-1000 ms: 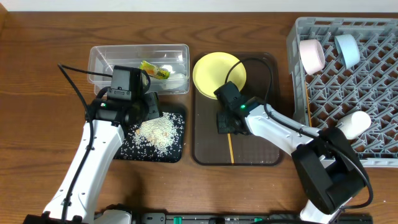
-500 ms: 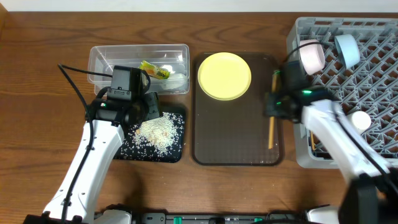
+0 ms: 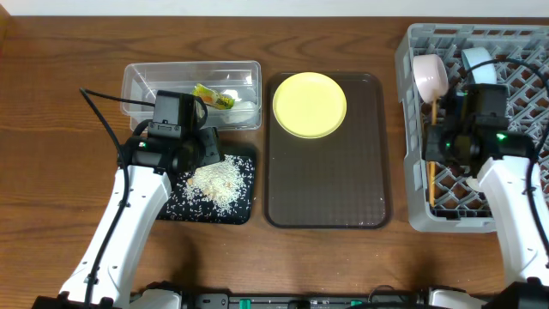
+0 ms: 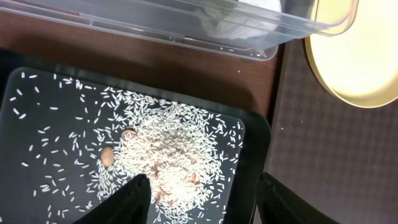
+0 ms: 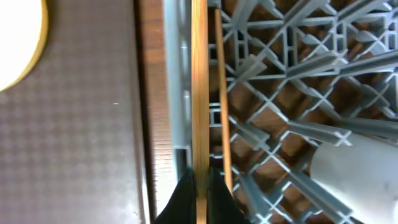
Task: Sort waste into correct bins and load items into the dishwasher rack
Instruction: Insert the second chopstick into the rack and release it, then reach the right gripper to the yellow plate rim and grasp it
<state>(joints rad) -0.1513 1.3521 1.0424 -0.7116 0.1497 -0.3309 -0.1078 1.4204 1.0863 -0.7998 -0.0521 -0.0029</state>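
Observation:
My right gripper is shut on a wooden chopstick and holds it over the left edge of the grey dishwasher rack. A second chopstick lies in the rack beside it. The rack also holds a white-pink bowl, a light blue bowl and a white cup. The pale yellow plate lies on the brown tray. My left gripper is open over the rice pile on the black tray. The clear tub holds the wrapper and a white scrap.
The dark brown serving tray lies between the black tray and the rack, bare except for the plate. The left arm's cable loops over the tub. Wooden table surrounds everything.
My right gripper has carried the chopstick rightward from the brown tray to above the rack's left side. The left arm has not moved.

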